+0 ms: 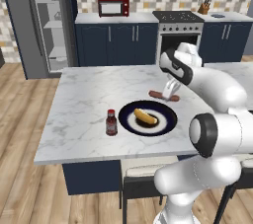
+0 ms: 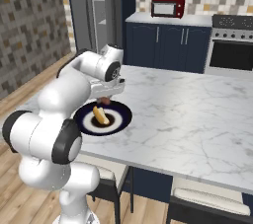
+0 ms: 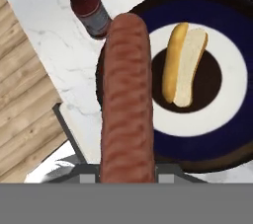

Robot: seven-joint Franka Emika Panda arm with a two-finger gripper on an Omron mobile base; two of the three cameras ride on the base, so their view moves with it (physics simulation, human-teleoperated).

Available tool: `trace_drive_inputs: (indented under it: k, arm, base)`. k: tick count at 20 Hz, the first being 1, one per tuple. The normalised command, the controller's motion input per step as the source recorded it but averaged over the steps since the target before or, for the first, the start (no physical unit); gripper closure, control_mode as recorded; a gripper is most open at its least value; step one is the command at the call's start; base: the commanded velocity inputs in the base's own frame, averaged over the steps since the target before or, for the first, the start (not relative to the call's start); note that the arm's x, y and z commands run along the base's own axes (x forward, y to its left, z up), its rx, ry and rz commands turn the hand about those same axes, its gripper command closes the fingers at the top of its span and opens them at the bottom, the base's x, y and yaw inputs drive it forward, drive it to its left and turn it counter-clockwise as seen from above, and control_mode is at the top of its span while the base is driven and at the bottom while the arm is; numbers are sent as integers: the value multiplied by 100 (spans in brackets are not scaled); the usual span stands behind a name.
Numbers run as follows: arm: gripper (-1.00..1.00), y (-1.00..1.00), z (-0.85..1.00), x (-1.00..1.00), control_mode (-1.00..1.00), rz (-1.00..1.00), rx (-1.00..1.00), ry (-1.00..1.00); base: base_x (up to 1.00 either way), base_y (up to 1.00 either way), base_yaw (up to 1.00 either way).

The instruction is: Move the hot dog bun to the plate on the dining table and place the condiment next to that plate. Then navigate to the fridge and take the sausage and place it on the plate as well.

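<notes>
Item 1, sausage [image 3: 124, 99]: reddish-brown, long and round, clamped around its middle in the tool [image 1: 171, 92], jaws drawn in narrow on it. It is carried level above the counter [image 1: 84, 104], just past the far rim of the plate [image 1: 168, 124], one end pointing toward the counter's left edge. Likely light, soft and slightly springy, with a smooth skin that may slip or roll; held near its middle it could still swivel. A mid-length hold is steadier.

Item 2, plate: dark blue rim, white ring, dark centre; sits near the counter's near edge.

Item 3, bun [image 3: 184, 64]: split, pale inside, golden crust, lying at the plate's centre. Probably very light and easily crushed; best handled by its sides.

Item 4, bottle [image 1: 111, 122]: dark sauce, red cap, upright on the counter just beside the plate, on the side toward the left edge. Rigid, tippable.

Remaining: sausage not yet set on the plate.
</notes>
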Motion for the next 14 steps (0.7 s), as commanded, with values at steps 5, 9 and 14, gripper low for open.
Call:
trace_drive_inputs:
  k: [5,9,14]
  arm:
    - [100,0,-48,44,-100,5,-5,0]
    - [100,0,-44,37,-100,5,-5,1]
    - [100,0,-39,26,-100,4,-6,0]
  base:
    - [0,0,0]
    - [0,0,0]
    - [0,0,0]
